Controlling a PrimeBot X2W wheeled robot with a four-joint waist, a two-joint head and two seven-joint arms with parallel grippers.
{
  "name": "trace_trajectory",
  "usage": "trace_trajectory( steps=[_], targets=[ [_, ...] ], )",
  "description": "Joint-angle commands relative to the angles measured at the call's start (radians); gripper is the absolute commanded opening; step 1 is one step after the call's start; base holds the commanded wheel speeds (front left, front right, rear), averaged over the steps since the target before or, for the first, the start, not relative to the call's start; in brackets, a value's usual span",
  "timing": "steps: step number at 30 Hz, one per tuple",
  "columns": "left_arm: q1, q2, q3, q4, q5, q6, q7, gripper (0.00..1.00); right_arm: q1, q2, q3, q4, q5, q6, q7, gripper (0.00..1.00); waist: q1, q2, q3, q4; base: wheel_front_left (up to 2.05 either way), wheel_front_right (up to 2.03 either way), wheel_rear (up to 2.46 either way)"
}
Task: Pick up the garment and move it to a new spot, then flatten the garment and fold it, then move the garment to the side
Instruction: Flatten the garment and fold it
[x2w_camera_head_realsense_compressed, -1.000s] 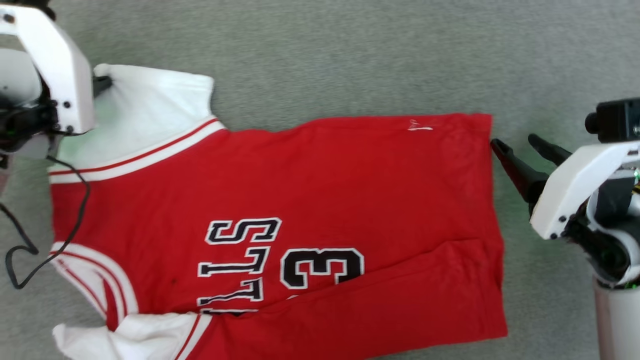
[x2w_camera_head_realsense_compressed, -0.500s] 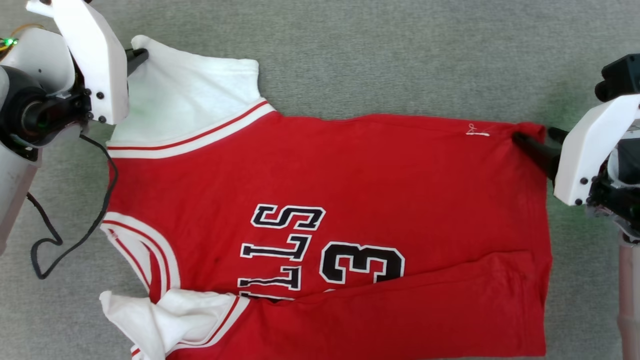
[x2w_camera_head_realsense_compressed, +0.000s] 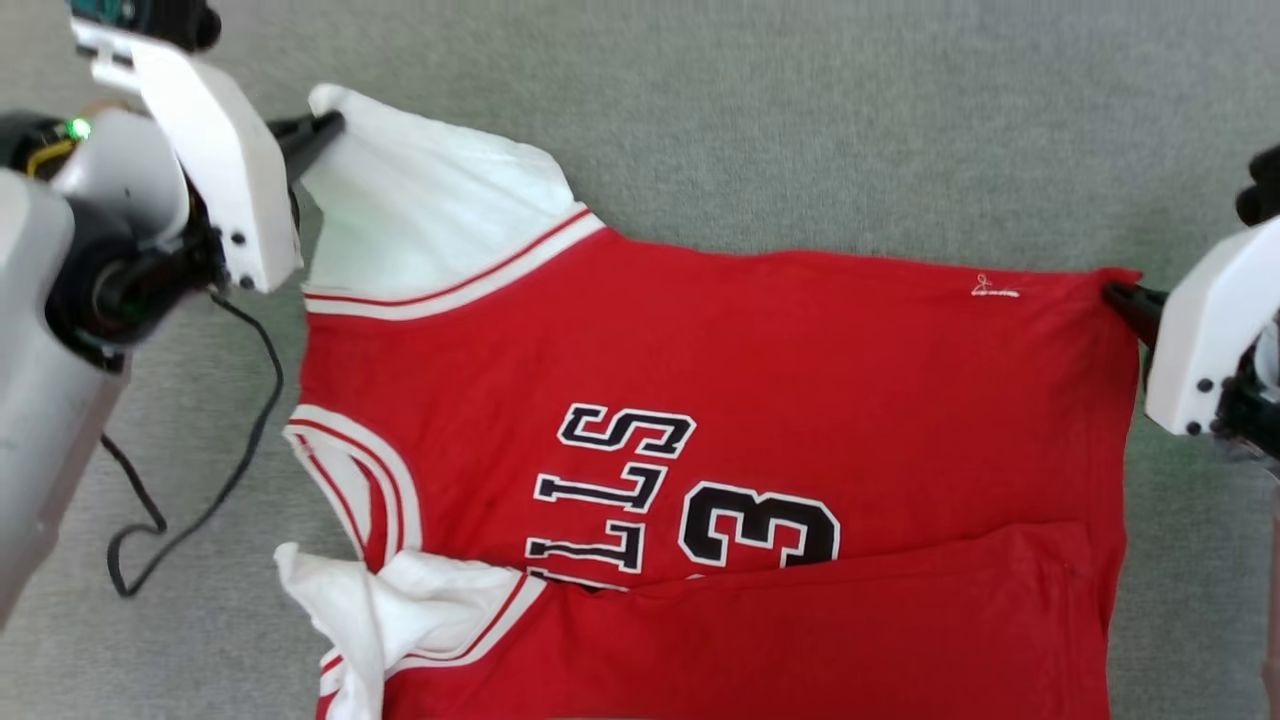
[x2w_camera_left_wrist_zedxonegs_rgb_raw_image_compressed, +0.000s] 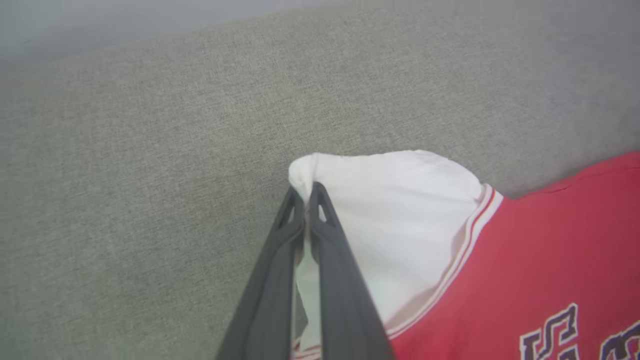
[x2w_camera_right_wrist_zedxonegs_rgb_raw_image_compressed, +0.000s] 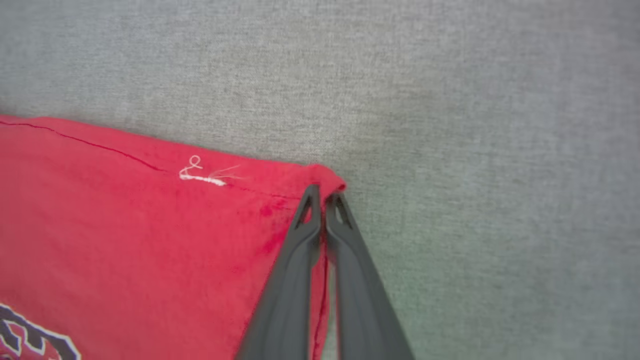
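The shirt (x2w_camera_head_realsense_compressed: 760, 380) lies flat on the grey table (x2w_camera_head_realsense_compressed: 800, 120) with its long axis running left to right, collar end at the left and hem at the right. The left fingers (x2w_camera_head_realsense_compressed: 318, 130) are closed tight on the far tip of the white sleeve (x2w_camera_left_wrist_zedxonegs_rgb_raw_image_compressed: 395, 225). The right fingers (x2w_camera_right_wrist_zedxonegs_rgb_raw_image_compressed: 322, 200) are pinched shut on the far right corner of the hem, just beside a small white stitched mark (x2w_camera_right_wrist_zedxonegs_rgb_raw_image_compressed: 202, 175).

Both grips sit on the far edge, so the whole body of the shirt stretches from the fingers toward the near side. Neither arm is nearer, since each holds its own end. The near long edge already appears to be folded over, covering the bottom of the number (x2w_camera_head_realsense_compressed: 760, 525), and the near sleeve (x2w_camera_head_realsense_compressed: 400, 610) is bunched. The likely next move is to carry the far edge toward the near side, with both ends level so the cloth between them stays taut.
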Motion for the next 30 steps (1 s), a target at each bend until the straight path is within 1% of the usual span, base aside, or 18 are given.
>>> trace_trajectory(
  steps=[1, 5, 9, 12, 19, 22, 25, 26, 27, 28, 29, 30],
  targets=[
    [0.027, 0.002, 0.008, -0.006, -0.005, 0.004, -0.019, 0.0, 0.021, -0.007, -0.007, -0.011, -0.003, 0.0, -0.004, 0.0, -0.0001, 0.0, -0.044, 0.017, 0.0, 0.0, 0.0],
    [0.139, 0.018, 0.037, -0.056, -0.037, 0.017, -0.1, 0.0, 0.091, 0.003, -0.025, -0.047, 0.004, 0.0, 0.0, 0.0, -0.0001, 0.0, -0.116, 0.031, 0.0, 0.0, 0.0],
    [0.28, 0.041, 0.062, -0.129, -0.065, 0.041, -0.18, 0.0, 0.179, 0.019, -0.052, -0.067, 0.017, 0.0, -0.006, 0.0, -0.0001, 0.0, -0.182, 0.042, 0.0, 0.0, 0.0],
    [0.4, 0.065, 0.078, -0.193, -0.085, 0.076, -0.237, 0.0, 0.252, 0.033, -0.074, -0.076, 0.027, 0.0, -0.014, 0.0, -0.0001, 0.0, -0.23, 0.052, 0.0, 0.0, 0.0],
    [0.665, 0.116, 0.092, -0.305, -0.13, 0.17, -0.308, 0.0, 0.404, 0.063, -0.135, -0.067, 0.042, -0.001, -0.061, 0.0, -0.0001, 0.0, -0.299, 0.073, 0.0, 0.0, 0.0],
    [0.749, 0.116, 0.072, -0.337, -0.141, 0.2, -0.316, 0.0, 0.457, 0.082, -0.16, -0.05, 0.031, -0.001, -0.087, 0.0, -0.0001, 0.0, -0.32, 0.08, 0.0, 0.0, 0.0],
    [0.824, 0.096, 0.064, -0.35, -0.185, 0.224, -0.312, 0.0, 0.494, 0.102, -0.176, -0.024, 0.029, -0.001, -0.106, 0.0, -0.0001, 0.0, -0.336, 0.081, 0.0, 0.0, 0.0],
    [0.839, 0.092, 0.064, -0.346, -0.194, 0.231, -0.313, 0.03, 0.506, 0.109, -0.18, -0.01, 0.029, 0.0, -0.11, 0.11, -0.0001, 0.0, -0.341, 0.081, 0.0, 0.0, 0.0],
    [0.854, 0.086, 0.062, -0.343, -0.204, 0.233, -0.315, 0.18, 0.519, 0.115, -0.18, 0.002, 0.022, 0.0, -0.118, 0.32, -0.0001, 0.0, -0.346, 0.08, 0.0, 0.0, 0.0],
    [0.866, 0.076, 0.06, -0.338, -0.213, 0.234, -0.318, 0.3, 0.53, 0.117, -0.179, 0.014, 0.01, -0.001, -0.125, 0.93, -0.0001, 0.0, -0.35, 0.079, 0.0, 0.0, 0.0],
    [0.875, 0.068, 0.061, -0.33, -0.218, 0.238, -0.325, 0.82, 0.541, 0.118, -0.178, 0.025, 0.002, -0.001, -0.137, 1.0, -0.0001, 0.0, -0.354, 0.079, 0.0, 0.0, 0.0],
    [0.885, 0.068, 0.058, -0.32, -0.213, 0.241, -0.329, 1.0, 0.548, 0.12, -0.172, 0.033, -0.006, -0.001, -0.146, 1.0, -0.0001, 0.0, -0.358, 0.076, 0.0, 0.0, 0.0]
  ],
)
